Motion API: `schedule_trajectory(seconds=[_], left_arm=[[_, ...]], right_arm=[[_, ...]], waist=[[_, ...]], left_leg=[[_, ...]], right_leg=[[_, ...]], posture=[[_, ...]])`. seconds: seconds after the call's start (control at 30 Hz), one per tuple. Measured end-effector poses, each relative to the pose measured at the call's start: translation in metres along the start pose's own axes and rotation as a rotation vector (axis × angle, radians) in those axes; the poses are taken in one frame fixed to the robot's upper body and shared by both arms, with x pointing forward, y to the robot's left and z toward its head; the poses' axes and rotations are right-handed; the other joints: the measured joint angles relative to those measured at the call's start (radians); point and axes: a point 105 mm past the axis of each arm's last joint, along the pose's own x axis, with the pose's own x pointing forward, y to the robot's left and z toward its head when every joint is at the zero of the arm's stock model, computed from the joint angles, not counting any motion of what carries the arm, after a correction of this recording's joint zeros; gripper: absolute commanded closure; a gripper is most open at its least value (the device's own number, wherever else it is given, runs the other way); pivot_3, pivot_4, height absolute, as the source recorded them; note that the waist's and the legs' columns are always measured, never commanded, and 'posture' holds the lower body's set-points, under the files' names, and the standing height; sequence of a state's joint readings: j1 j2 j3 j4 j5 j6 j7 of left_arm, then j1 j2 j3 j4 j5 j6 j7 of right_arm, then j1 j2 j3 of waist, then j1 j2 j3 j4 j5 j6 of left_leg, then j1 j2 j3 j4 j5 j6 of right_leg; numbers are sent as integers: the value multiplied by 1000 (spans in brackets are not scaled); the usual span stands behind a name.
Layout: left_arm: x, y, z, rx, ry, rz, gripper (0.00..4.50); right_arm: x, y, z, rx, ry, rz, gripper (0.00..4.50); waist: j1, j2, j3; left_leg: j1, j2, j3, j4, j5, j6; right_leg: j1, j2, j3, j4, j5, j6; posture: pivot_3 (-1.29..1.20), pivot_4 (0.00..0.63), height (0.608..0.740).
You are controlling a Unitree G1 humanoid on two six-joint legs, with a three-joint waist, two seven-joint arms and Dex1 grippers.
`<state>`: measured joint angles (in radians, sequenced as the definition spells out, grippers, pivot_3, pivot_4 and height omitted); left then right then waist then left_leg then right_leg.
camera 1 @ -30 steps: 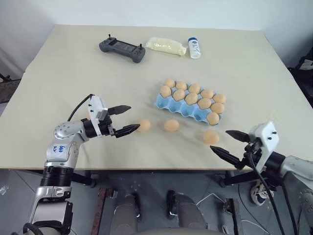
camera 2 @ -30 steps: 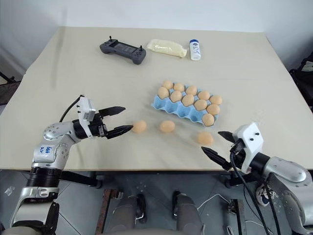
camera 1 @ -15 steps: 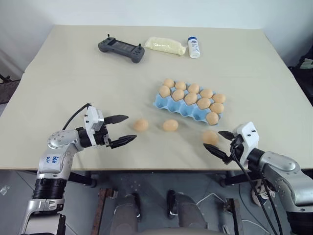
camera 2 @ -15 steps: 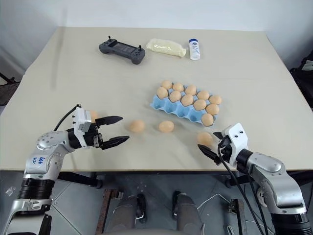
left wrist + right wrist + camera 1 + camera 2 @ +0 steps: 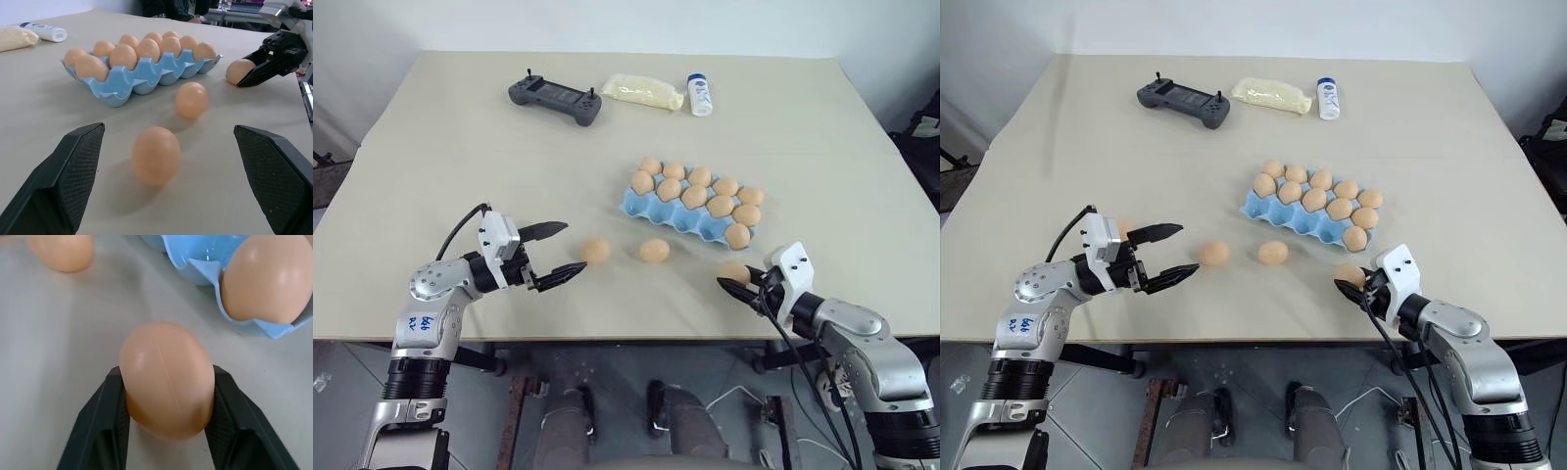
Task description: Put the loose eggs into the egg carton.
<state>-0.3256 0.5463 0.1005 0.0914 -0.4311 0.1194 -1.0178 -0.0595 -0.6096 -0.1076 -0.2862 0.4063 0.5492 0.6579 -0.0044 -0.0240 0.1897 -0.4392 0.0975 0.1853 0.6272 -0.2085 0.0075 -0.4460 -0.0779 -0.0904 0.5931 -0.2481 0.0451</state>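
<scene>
Your right gripper (image 5: pixel 166 401) is clamped on an egg (image 5: pixel 166 379) beside the carton (image 5: pixel 651 209); left gripper (image 5: pixel 558 251) gapes wide near another egg (image 5: pixel 596 251).

1. Egg carton (image 5: pixel 205 264): in the right wrist view cut off by the picture's edge; one corner pocket shows.
2. Loose egg (image 5: pixel 62 249), same view: upper part cropped by the frame.
3. Egg in the right claw (image 5: pixel 740 282): from the head views partly covered by the black fingers (image 5: pixel 105 426).
4. White bottle (image 5: pixel 701 94) at the far counter (image 5: pixel 460 147) edge: label print too small to read.
5. Left claw (image 5: pixel 171 176) fingers, own wrist view: bases cut off at the frame.
6. Pale yellow packet (image 5: pixel 14 36): cropped at the picture's edge.
</scene>
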Motion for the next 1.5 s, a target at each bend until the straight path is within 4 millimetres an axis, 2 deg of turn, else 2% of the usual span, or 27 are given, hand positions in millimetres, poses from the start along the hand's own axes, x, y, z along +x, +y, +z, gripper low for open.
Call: schedule_trajectory(seconds=[0.17,0.33,0.4,0.53,0.63,0.8,0.83,1.03,1.07,1.33,1.43,1.5], left_arm=[[0,0,-1,-2,2,1,0],[0,0,0,-1,-1,5,0],[4,0,1,-2,-15,4,0],[5,0,2,-2,-21,11,0],[5,1,2,-2,-22,16,0],[3,2,2,0,-22,38,0],[2,2,2,0,-22,42,0],[1,0,5,14,-27,49,0],[1,0,4,14,-26,50,0],[1,0,5,14,-27,49,0],[2,2,6,19,-29,48,0],[3,2,7,22,-31,46,0]], right_arm=[[-8,5,30,-43,-57,27,3010],[7,-1,88,-131,-200,23,3011],[19,1,99,-138,-220,33,3011],[47,-2,85,-120,-151,37,3011],[54,-7,79,-115,-130,23,3011],[64,-12,74,-135,-98,16,3011],[66,-13,72,-139,-88,11,2272],[70,-13,75,-139,-66,15,255],[70,-13,76,-138,-69,18,44],[62,-14,87,-137,-96,25,44],[44,-10,95,-151,-133,56,44],[29,-5,92,-161,-129,96,44]], waist=[[-2,0,0],[-12,0,0],[-21,0,0],[-24,0,0],[-24,0,0],[-26,0,0],[-26,0,0],[-28,0,0],[-27,0,0],[-28,0,0],[-26,0,0],[-21,0,0]], left_leg=[[1,1,2,0,0,0],[2,1,5,1,0,0],[2,2,5,0,0,0],[1,1,8,0,0,0],[0,0,11,1,-1,0],[1,1,14,1,-1,0],[1,1,14,2,-1,0],[0,1,16,2,-1,0],[0,1,17,2,-1,0],[0,1,18,3,-1,0],[0,1,18,2,-1,0],[0,1,17,2,-1,0]], right_leg=[[0,0,2,0,0,-1],[-1,1,4,-1,1,-7],[-1,1,4,-2,1,-7],[-3,1,6,0,3,-4],[-6,1,9,3,8,4],[-8,1,12,6,9,5],[-9,1,12,7,9,5],[-13,0,15,12,8,4],[-14,1,16,13,8,4],[-16,1,17,14,8,4],[-15,1,17,14,8,4],[-15,1,16,13,7,3]], posture=[[0,150,740],[0,150,740],[0,150,740],[0,150,740],[0,150,740],[0,150,740],[0,150,740],[0,150,740],[0,150,740],[0,150,740],[0,150,740],[0,150,740]])
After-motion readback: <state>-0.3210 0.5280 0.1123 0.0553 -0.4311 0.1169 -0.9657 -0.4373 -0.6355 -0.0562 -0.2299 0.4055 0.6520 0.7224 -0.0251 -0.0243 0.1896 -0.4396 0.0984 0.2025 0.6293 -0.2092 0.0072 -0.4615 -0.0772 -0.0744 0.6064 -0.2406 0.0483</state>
